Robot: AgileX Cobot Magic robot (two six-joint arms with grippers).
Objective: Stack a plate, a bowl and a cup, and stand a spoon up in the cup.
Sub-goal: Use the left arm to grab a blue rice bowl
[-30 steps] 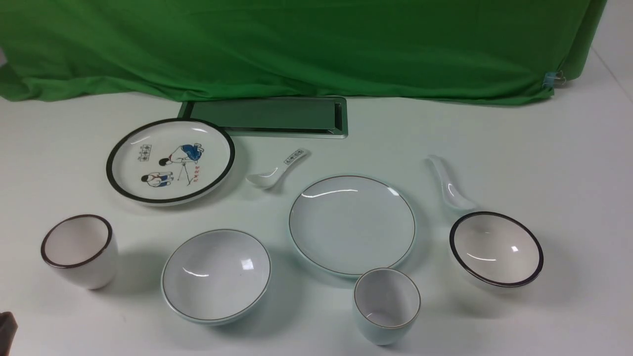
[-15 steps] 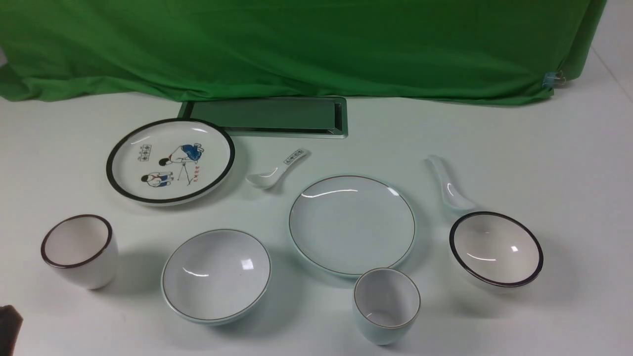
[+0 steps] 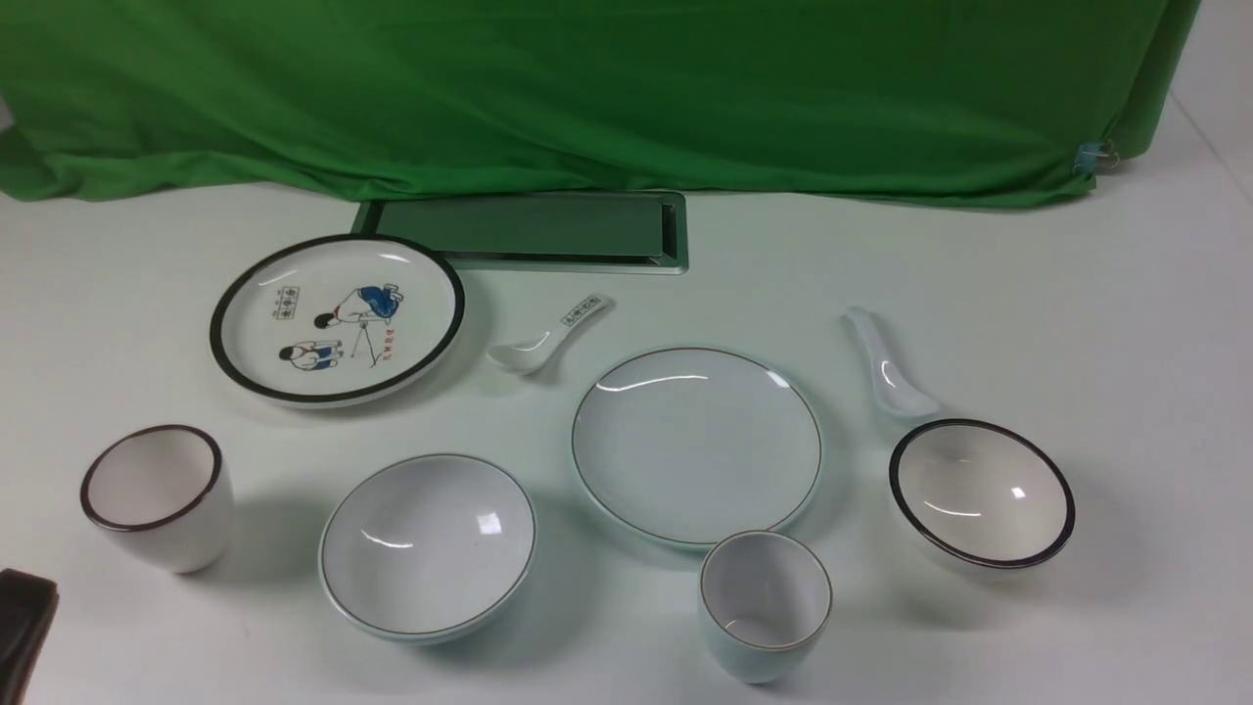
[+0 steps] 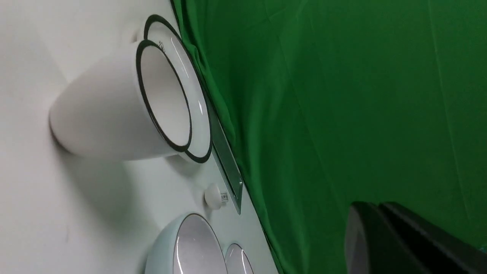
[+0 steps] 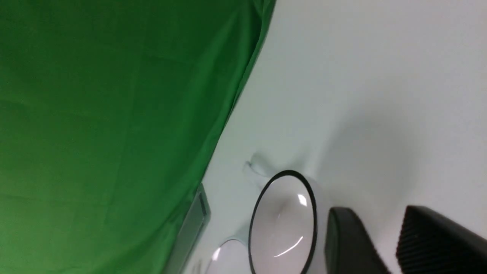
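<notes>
The pale blue-green plate [image 3: 697,446] lies at the table's middle. To its front left sits the matching bowl [image 3: 428,546], and the small cup [image 3: 765,605] stands upright just in front of the plate. The plain white spoon [image 3: 889,367] lies to the plate's right. My left gripper [image 3: 29,592] shows only as a dark tip at the bottom left corner, left of the bowl; in the left wrist view it [image 4: 374,208] is shut and holds nothing. My right gripper [image 5: 376,217] is open and empty beside a black-rimmed bowl [image 5: 283,224]. It does not show in the front view.
A cartoon plate [image 3: 337,319] sits at the back left, with a printed spoon [image 3: 548,338] beside it. A dark-rimmed white cup [image 3: 159,496] stands near my left gripper. The black-rimmed white bowl [image 3: 982,493] is at right, touching the spoon's scoop. A metal-framed slot [image 3: 529,230] and green cloth [image 3: 587,88] lie behind.
My left gripper has risen further into the front view at the bottom left corner. The dishes have not moved.
</notes>
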